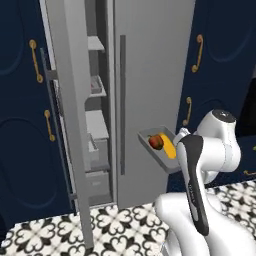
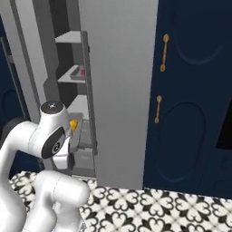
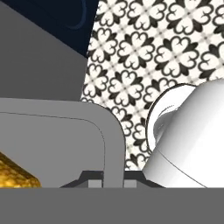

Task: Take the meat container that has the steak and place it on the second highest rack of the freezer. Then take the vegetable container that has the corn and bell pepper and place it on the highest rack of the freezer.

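Vegetable container (image 1: 161, 148) with corn (image 3: 15, 175) and pepper (image 1: 156, 142): you have its rim clamped in the gripper (image 3: 113, 178).

vegetable container (image 1: 161, 159) midair, freezer door (image 1: 67, 115) open

We are in a kitchen: a tall grey fridge (image 1: 150, 75) with its freezer door (image 1: 70, 125) open on shelves (image 1: 95, 45), navy cabinets (image 2: 195, 90) with brass handles (image 2: 165, 52) beside it, patterned floor tiles (image 3: 144, 52) below.
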